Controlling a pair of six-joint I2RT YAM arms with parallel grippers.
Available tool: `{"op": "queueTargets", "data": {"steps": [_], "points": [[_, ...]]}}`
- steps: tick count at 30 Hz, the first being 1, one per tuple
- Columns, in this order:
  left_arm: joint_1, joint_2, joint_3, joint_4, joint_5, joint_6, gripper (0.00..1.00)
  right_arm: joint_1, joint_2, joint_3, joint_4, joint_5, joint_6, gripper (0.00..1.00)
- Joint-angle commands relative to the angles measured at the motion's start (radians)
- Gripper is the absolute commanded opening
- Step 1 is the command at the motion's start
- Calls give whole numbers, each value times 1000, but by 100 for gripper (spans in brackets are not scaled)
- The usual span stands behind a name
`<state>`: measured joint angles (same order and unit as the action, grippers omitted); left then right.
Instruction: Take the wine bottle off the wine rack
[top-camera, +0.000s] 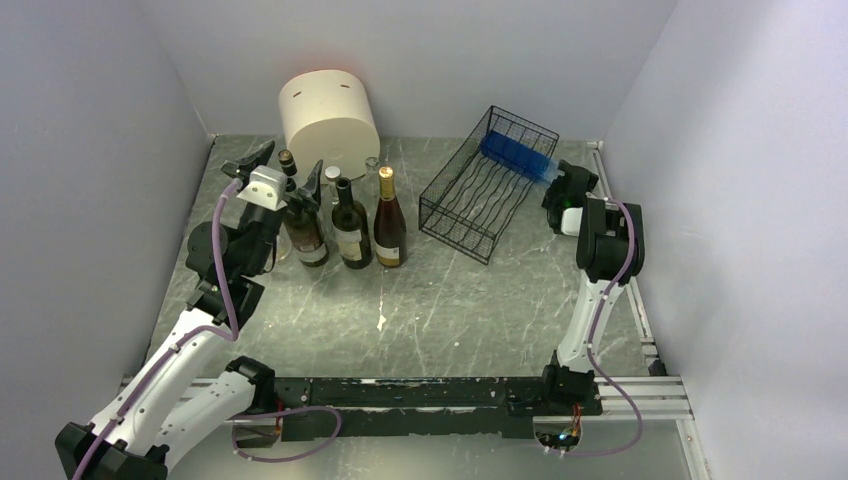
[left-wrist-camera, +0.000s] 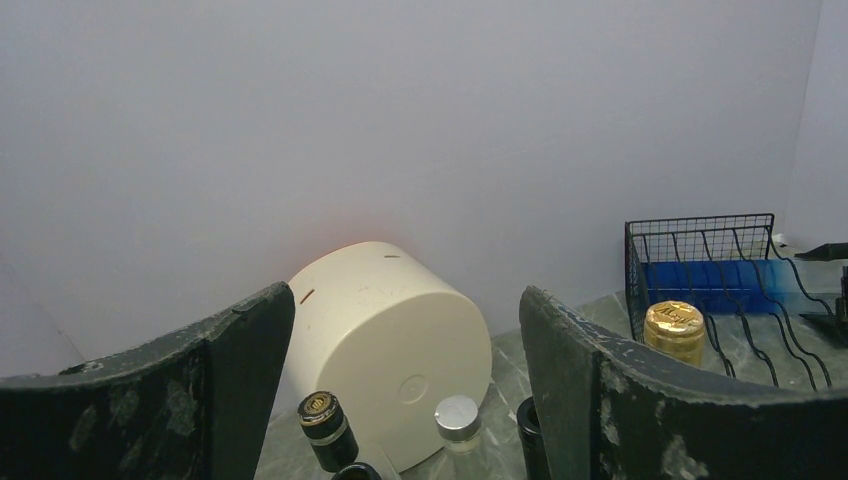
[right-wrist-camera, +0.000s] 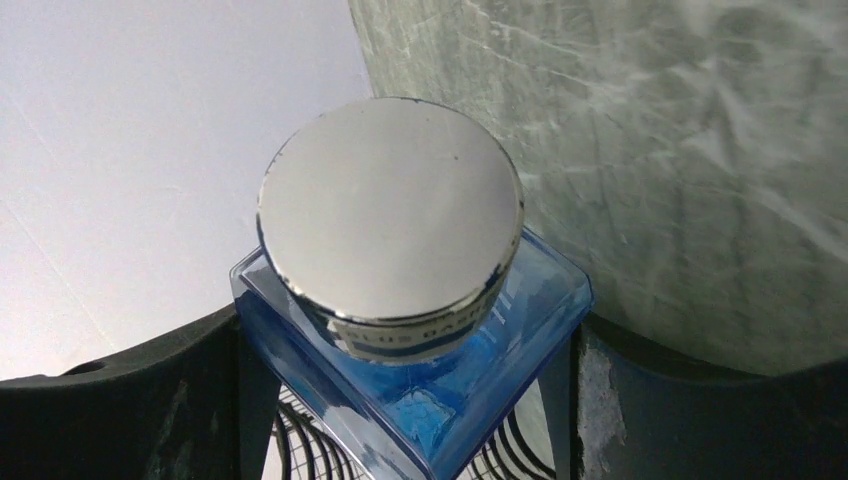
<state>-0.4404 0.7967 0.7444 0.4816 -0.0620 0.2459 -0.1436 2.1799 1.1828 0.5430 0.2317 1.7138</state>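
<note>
Blue glass marked out the wine bottle (top-camera: 518, 157), which lay on its side across the far end of the black wire wine rack (top-camera: 478, 205). The rack sat at about 1 o'clock on the grey marbled table (top-camera: 450, 310). The bottle's silver cap (right-wrist-camera: 390, 210) pointed toward 4 o'clock at the rack's right rim, where the right gripper (top-camera: 557, 180) met it. From the right wrist, both dark fingers (right-wrist-camera: 150, 400) lay against the bottle's square shoulders, one on each side, closed on it, with rack wire showing beneath.

At 10 o'clock the left gripper (top-camera: 282, 172) hung over a cluster of upright bottles (top-camera: 350, 232), its jaws wide apart and holding nothing. A cream cylinder (top-camera: 328, 118) stood just behind them at 11 o'clock, against the back wall.
</note>
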Motion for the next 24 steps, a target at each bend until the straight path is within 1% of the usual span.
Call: {"op": "queueTargets", "data": {"steps": [1, 3, 6, 10, 14, 17, 21, 23, 24], "points": [[-6, -6, 9, 22, 32, -11, 87, 2, -70, -93, -11, -12, -50, 53], [-6, -8, 10, 22, 30, -10, 87, 2, -105, -136, 41, -12, -58, 50], [-6, -8, 10, 22, 31, -11, 86, 1, -180, -233, 118, -2, -79, 40], [-7, -10, 10, 22, 37, -16, 86, 1, -288, -348, 169, 62, -179, 34], [-8, -14, 10, 22, 36, -17, 86, -1, -404, -471, 219, 128, -251, 24], [-8, -15, 8, 23, 36, -19, 86, -4, -492, -536, 226, 166, -335, 17], [-9, -10, 10, 22, 44, -25, 86, -7, -617, -621, 240, 210, -431, 5], [-10, -7, 9, 23, 44, -26, 86, -8, -685, -656, 235, 230, -495, 1], [-11, -5, 9, 23, 44, -26, 86, -8, -721, -664, 222, 238, -531, 0]]}}
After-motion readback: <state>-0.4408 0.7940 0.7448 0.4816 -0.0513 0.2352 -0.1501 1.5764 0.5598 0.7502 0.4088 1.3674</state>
